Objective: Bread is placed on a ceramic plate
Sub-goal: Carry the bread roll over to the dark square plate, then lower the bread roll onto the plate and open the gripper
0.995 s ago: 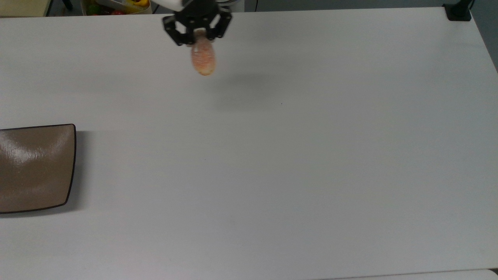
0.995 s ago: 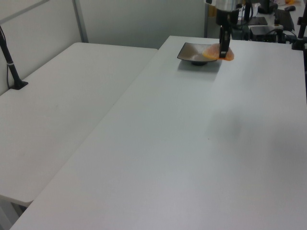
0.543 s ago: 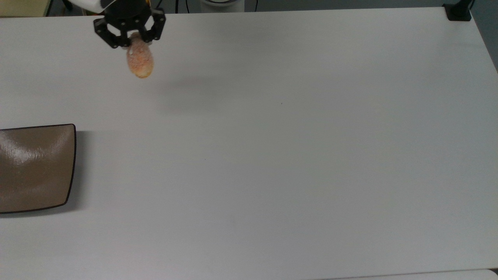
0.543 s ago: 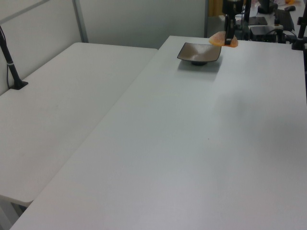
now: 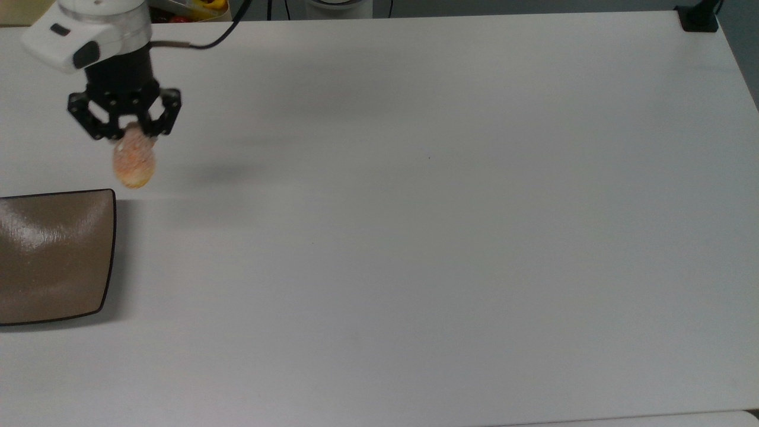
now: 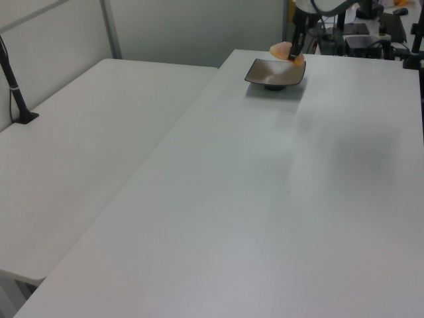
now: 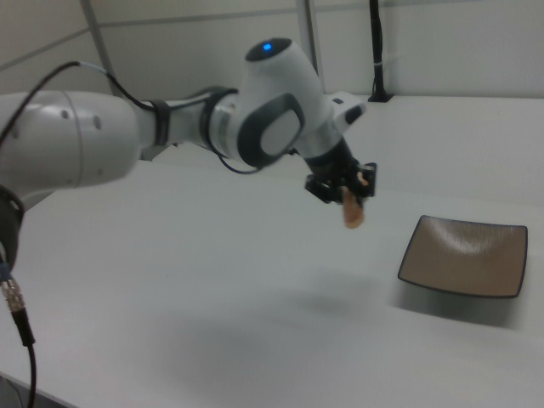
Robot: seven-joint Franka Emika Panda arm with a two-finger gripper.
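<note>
My gripper (image 5: 131, 133) (image 7: 347, 194) is shut on the top end of the bread (image 5: 134, 161) (image 6: 281, 50) (image 7: 352, 212), a small orange speckled roll that hangs down from the fingers above the white table. The brown square ceramic plate (image 5: 53, 255) (image 6: 275, 71) (image 7: 465, 255) lies at the top view's left edge, just below and left of the hanging bread. In the right view the bread is in the air, left of the plate and higher than it. Nothing lies on the plate.
The white table (image 5: 415, 237) stretches wide to the top view's right. A black clamp post (image 5: 699, 18) stands at its far right corner. A second white table (image 6: 79, 146) adjoins on the left view's left.
The gripper has carried the bread to the top view's left and downward in that view, from the table's far edge to just above the plate's upper right corner.
</note>
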